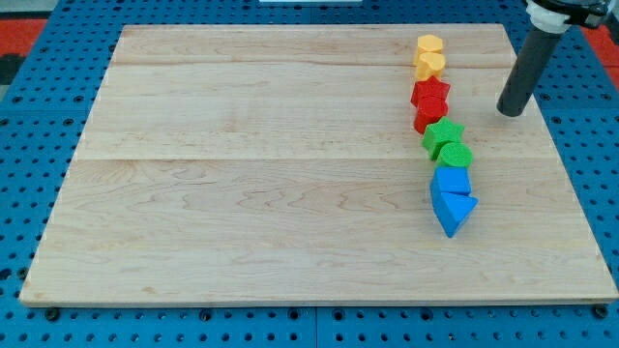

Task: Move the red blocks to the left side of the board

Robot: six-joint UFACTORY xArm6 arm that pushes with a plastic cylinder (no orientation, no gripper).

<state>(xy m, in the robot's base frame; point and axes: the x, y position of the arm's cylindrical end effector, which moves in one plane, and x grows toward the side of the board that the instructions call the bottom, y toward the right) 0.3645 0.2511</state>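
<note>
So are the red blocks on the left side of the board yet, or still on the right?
Still on the right: the red blocks sit in the column between yellow and green. My tip is apart, to their right.

red star block (pixel 431 93), touching red block (pixel 428 113) just below it, stacked in line, view's right side of desk (pixel 242 193)

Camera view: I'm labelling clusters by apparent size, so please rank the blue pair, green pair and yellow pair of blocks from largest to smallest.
1. Blue pair, clearly largest, though nearest the view's bottom.
2. Green pair.
3. Yellow pair, close to green, and farther up the board, so unsure.
</note>
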